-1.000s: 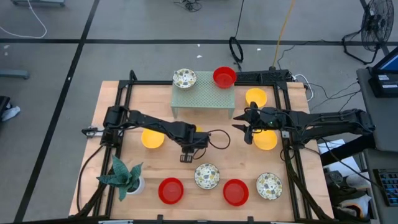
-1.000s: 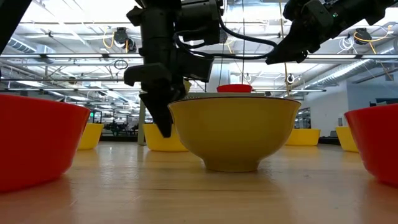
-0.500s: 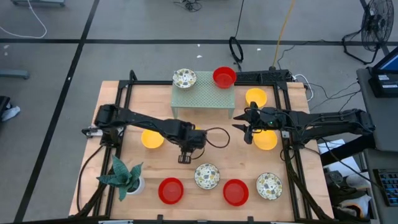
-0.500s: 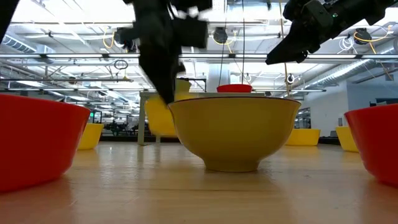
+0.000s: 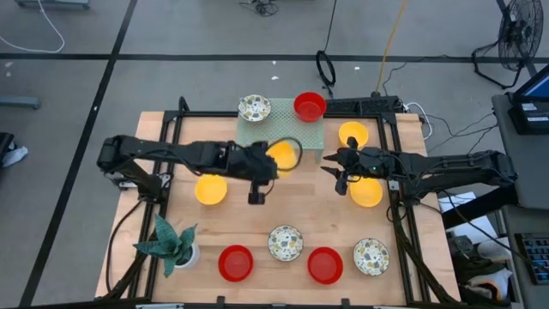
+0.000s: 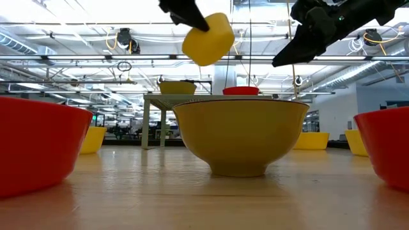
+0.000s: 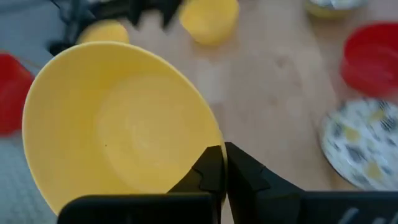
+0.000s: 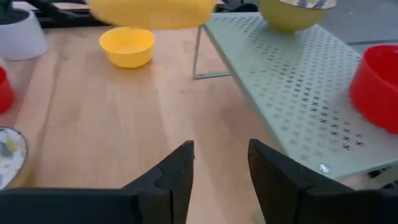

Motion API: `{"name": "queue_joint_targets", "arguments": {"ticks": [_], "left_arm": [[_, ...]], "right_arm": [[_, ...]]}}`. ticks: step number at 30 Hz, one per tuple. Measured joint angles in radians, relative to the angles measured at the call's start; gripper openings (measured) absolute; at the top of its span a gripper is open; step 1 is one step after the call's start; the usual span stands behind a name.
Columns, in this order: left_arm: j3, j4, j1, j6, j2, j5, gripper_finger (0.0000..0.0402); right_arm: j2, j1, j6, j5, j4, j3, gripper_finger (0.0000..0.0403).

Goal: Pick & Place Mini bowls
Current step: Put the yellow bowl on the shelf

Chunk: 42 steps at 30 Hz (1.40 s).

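Yellow bowl in hand: we find one plain yellow mini bowl held clear of the table by the left gripper, just at the front edge of the pale green rack.
Grip point: we see the left fingers pinched together on the bowl's rim, one inside the wall and one outside, at a single spot on the edge.
Attitude of bowl: tilted in the low view, its mouth turned partly sideways, not level.
Handling, our judgement: it looks like a rigid, light, smooth-glazed shell. We judge a one-point rim pinch liable to let it swing or slip, and a drop could chip it.
Where to hold, our judgement: the rim is the only practical purchase, as the wall is too wide and round for the jaws to span.
Right gripper: we note it hovering above the table beside the rack's right end, jaws apart and holding nothing.
Other yellow bowls: one rests on the table below the left arm; two lie close to the right arm.
Rack load: a speckled bowl and a red bowl stand on its far edge.
Front row: we count two red bowls and two speckled bowls, well apart from both grippers.
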<state>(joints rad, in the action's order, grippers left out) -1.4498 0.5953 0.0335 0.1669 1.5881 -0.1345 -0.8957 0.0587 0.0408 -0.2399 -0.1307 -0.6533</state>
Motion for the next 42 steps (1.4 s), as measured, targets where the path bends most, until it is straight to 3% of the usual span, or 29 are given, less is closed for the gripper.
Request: {"name": "queue_joint_targets", "arguments": {"ticks": [16, 34, 42], "left_arm": [[0.000, -0.068, -0.225, 0.061, 0.107, -0.001, 0.0010], [0.000, -0.101, -0.254, 0.126, 0.171, -0.107, 0.0006], [0.000, -0.133, -0.255, 0.124, 0.172, -0.202, 0.0053]], "right_arm": [[0.000, 0.001, -0.008, 0.005, -0.001, 0.000, 0.0139], [-0.001, 0.001, -0.007, 0.006, -0.001, 0.000, 0.0139], [-0.001, 0.001, -0.007, 0.006, -0.001, 0.000, 0.0139]]}}
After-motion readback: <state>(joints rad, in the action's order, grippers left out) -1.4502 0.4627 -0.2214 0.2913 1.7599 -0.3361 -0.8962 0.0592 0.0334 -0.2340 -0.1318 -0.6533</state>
